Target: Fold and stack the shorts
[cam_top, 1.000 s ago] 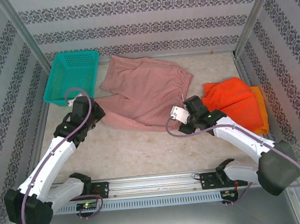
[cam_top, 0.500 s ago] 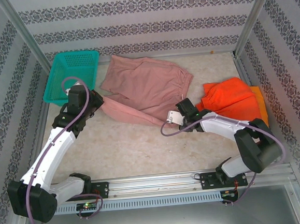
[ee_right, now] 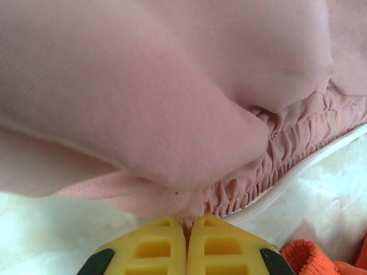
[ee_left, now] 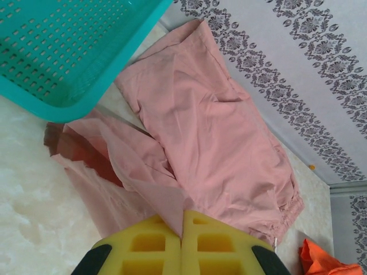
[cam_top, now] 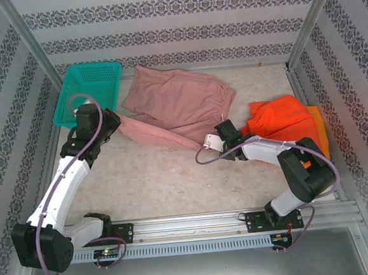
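The right gripper [ee_right: 187, 220] has just pinched its yellow fingers together on the dusty pink shorts [cam_top: 180, 103] beside the gathered waistband. The left gripper [ee_left: 182, 216] stays clamped on a leg hem near the teal basket [cam_top: 93, 81]. With both near corners held, the fold looks ready to begin.

We see a teal mesh basket [cam_top: 93, 78] in the far left corner, pale marbled table [cam_top: 155, 178], patterned walls [cam_top: 175, 23] all round, metal rail [cam_top: 197, 220] along the near edge, tiny orange speck [cam_top: 261, 64] by the back wall, perhaps a sticker
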